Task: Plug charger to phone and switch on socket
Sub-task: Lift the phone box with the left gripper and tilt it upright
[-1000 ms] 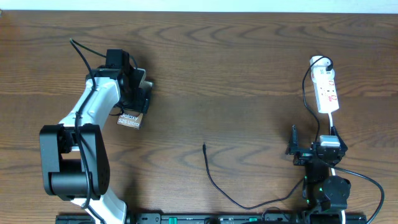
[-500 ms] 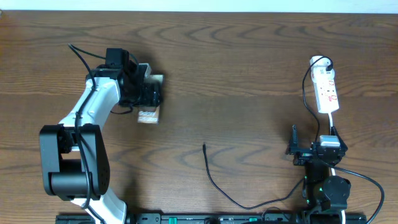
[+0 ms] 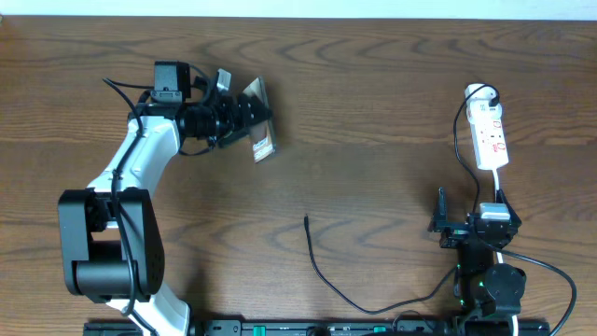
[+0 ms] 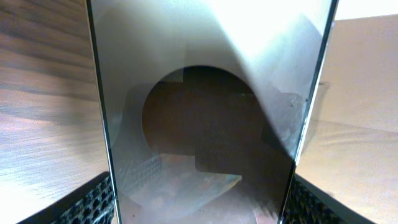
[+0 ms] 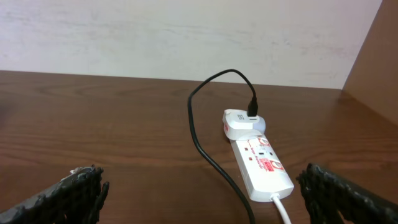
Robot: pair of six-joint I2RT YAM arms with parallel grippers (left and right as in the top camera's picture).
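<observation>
The left pincer [image 3: 235, 119] grips the phone [image 3: 262, 142] by its long edges and holds it tilted off the tabletop [image 3: 373, 93], out toward eleven o'clock. The charger's cable lies loose near six o'clock, well apart from the phone. The right pincer [image 5: 214, 193] is spread wide at four o'clock, and the socket [image 3: 491, 138] lies near it at two.
</observation>
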